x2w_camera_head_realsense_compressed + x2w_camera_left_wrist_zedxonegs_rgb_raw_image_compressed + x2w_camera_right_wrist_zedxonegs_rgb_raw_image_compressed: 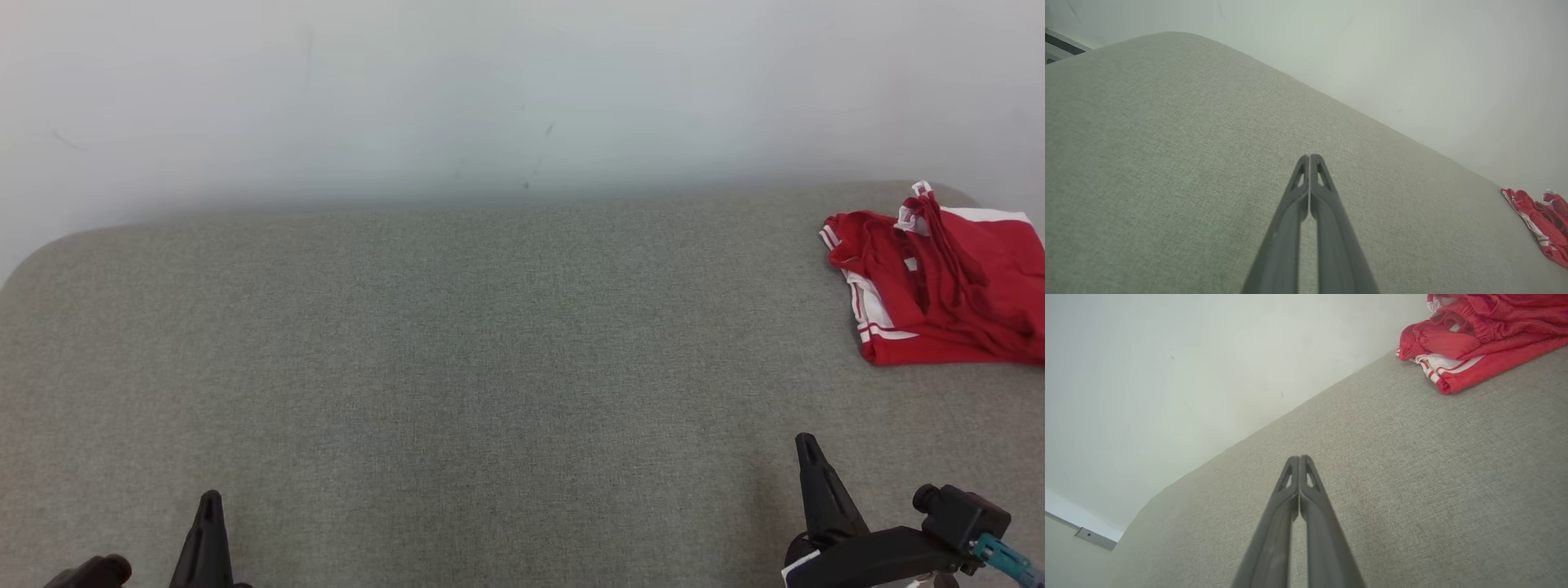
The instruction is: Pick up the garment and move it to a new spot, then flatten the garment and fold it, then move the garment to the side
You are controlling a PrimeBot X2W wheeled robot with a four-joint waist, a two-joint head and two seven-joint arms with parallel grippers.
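Observation:
The garment (939,282) is a red piece with white stripes, lying bunched at the far right of the grey fabric surface (457,367). The left wrist view catches it at the right edge (1539,220), and the right wrist view has it at the top right (1474,339). My left gripper (209,500) sits at the lower left, shut with nothing in it, its fingertips pressed together (1309,157). At the lower right my right gripper (807,441) is shut too and holds nothing (1299,458). It is well short of the garment.
A pale wall (490,98) runs along the back of the surface. The surface's corners are rounded at the far left and far right. A wide stretch of bare fabric lies between the two grippers and the garment.

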